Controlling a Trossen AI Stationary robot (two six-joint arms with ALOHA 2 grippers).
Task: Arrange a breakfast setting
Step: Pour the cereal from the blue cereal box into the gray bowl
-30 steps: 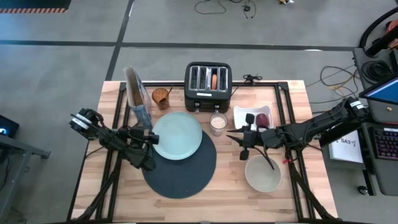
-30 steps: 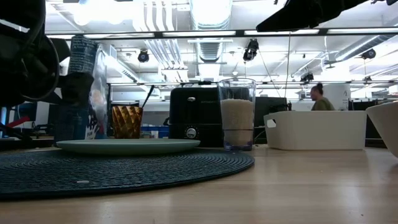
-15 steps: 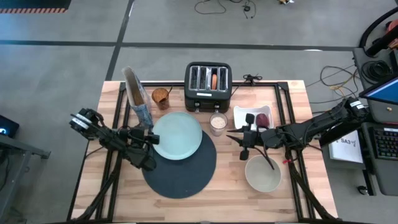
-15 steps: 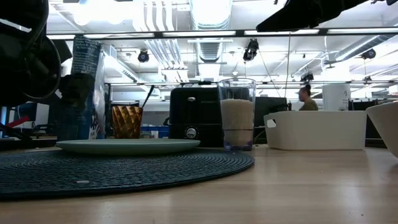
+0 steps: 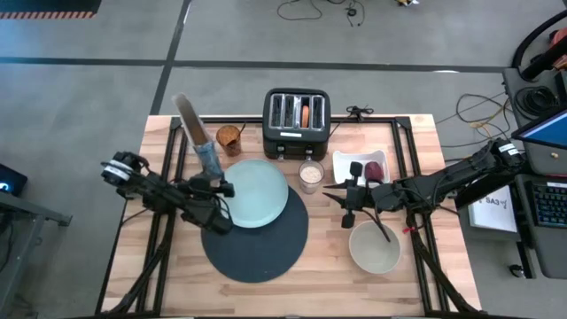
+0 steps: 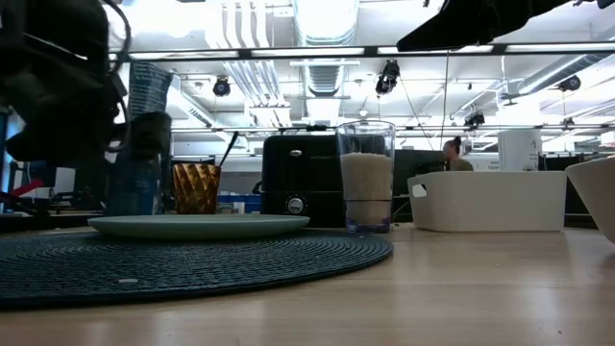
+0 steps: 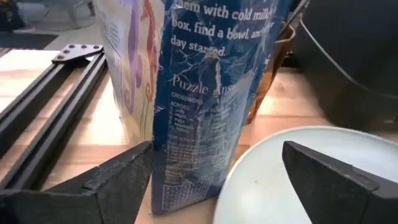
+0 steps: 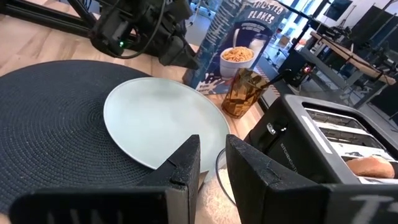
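Your left hand (image 5: 215,206) sits at the left rim of the pale mint plate (image 5: 252,193), fingers (image 7: 109,183) spread wide, with the cereal box (image 7: 211,99) standing just in front of them and not pinched. The box (image 5: 197,137) stands upright near the desk's (image 5: 177,275) back left, beside an amber cup (image 5: 229,137).

The plate lies partly on the round dark-blue placemat (image 5: 261,244), overhanging its back edge (not centred). The small glass of pale grains stands just off the plate's right rim, in front of the black toaster (image 5: 297,120); a bagel (image 5: 306,113) pokes out of one slot.

Your right hand (image 5: 347,206) hovers between the glass and the beige bowl (image 5: 374,248), fingers (image 8: 186,165) nearly pressed together, with only a thin gap between them, holding nothing. The bowl sits on bare wood right of the mat. The dark-red fruit (image 5: 375,170) rests in the white tray (image 5: 341,167) behind your right arm.
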